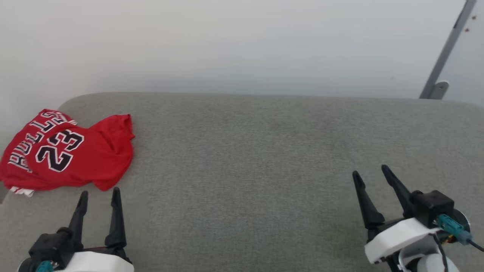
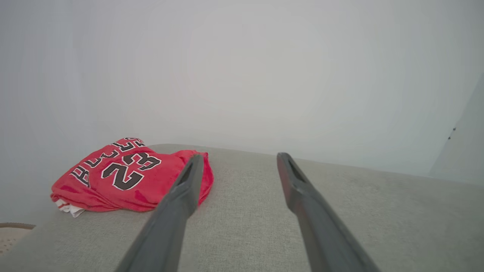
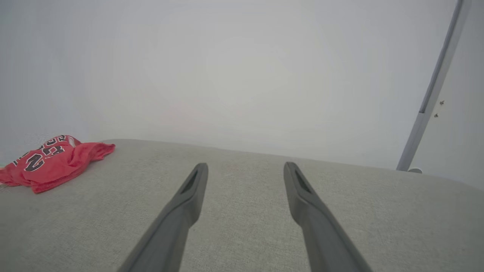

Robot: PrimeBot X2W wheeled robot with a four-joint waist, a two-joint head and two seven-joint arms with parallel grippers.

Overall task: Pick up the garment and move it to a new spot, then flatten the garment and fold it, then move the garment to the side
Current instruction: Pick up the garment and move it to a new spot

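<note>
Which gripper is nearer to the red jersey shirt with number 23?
Left. The left gripper, jaws open, is just in front of the crumpled red jersey shirt at the left end of the grey upholstered surface. The right gripper, also open, is far off at the right end.
</note>
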